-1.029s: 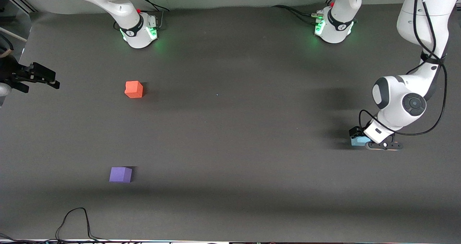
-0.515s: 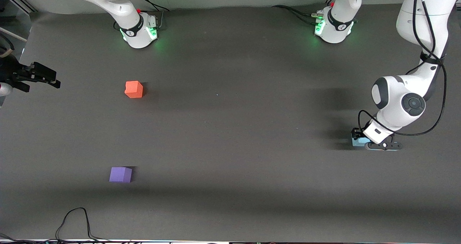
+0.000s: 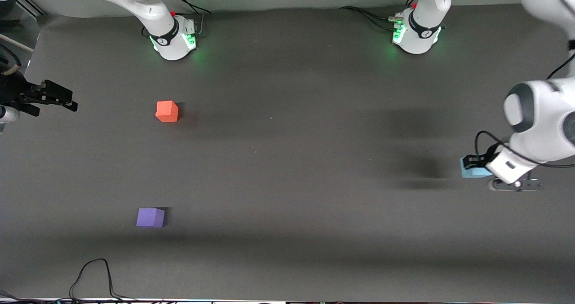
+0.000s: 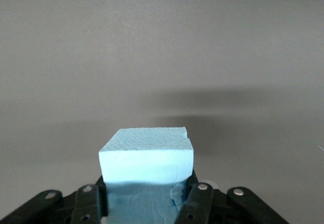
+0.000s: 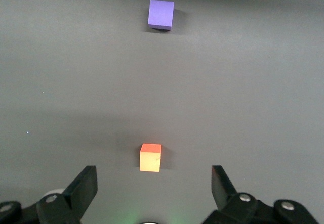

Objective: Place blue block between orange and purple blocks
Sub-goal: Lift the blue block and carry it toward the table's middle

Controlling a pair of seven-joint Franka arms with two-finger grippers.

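Note:
My left gripper (image 3: pixel 477 167) is shut on the light blue block (image 3: pixel 471 171) and holds it in the air over the left arm's end of the table. In the left wrist view the blue block (image 4: pixel 147 158) fills the gap between the black fingers (image 4: pixel 199 198). The orange block (image 3: pixel 166 111) and the purple block (image 3: pixel 150 217) lie toward the right arm's end, the purple one nearer the front camera. My right gripper (image 3: pixel 54 98) hangs open and empty at that end of the table. The right wrist view shows the orange block (image 5: pixel 150 158) and the purple block (image 5: pixel 161 14) on the table.
The two arm bases (image 3: pixel 175 39) (image 3: pixel 415 37) stand at the table's farthest edge. A black cable (image 3: pixel 92 272) loops onto the table's nearest edge. The dark mat (image 3: pixel 287 160) is bare between the blocks and the left gripper.
My left gripper has risen off the mat with the blue block and swung toward the left arm's end of the table. The right gripper has hardly moved.

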